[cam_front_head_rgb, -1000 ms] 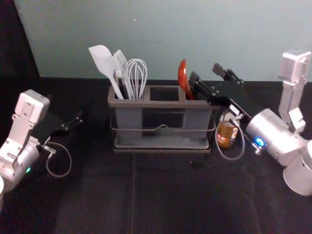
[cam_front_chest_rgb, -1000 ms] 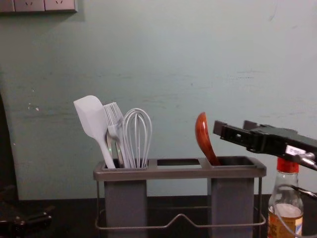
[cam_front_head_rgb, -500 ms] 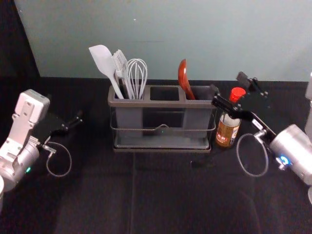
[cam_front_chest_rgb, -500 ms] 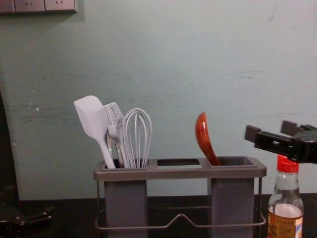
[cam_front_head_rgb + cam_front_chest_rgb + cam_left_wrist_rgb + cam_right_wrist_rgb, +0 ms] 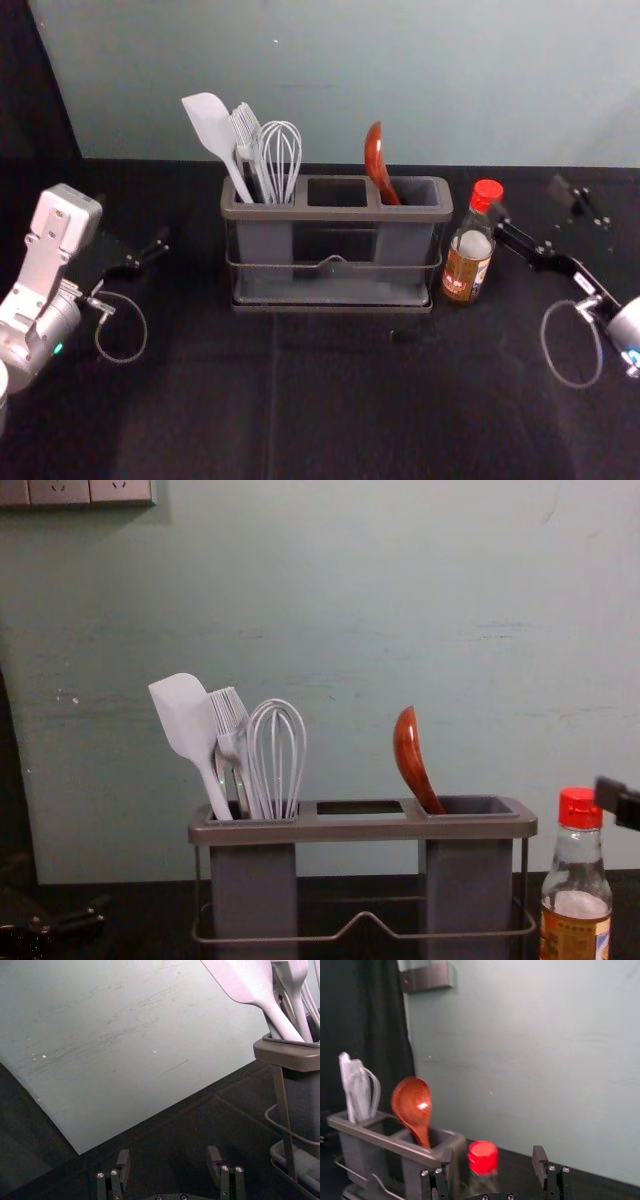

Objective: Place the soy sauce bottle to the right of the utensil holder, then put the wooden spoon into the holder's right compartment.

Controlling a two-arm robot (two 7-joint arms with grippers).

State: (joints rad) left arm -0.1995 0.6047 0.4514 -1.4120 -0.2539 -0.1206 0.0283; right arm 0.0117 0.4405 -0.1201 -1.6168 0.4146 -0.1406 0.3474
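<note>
The wooden spoon leans in the right compartment of the utensil holder, its reddish bowl sticking up; the chest view shows the spoon too. Just right of the holder, the soy sauce bottle with its red cap stands upright on the table. My right gripper is open and empty, to the right of the bottle and about cap height; in the right wrist view the gripper has its fingers wide apart. My left gripper stays parked left of the holder, open in the left wrist view.
A white spatula, a fork-like utensil and a whisk stand in the holder's left compartment. Behind the black table rises a pale wall, with a switch panel high at the left.
My right gripper has moved away to the right, from beside the spoon to beyond the bottle. The spoon, the bottle and the left arm have stayed where they were.
</note>
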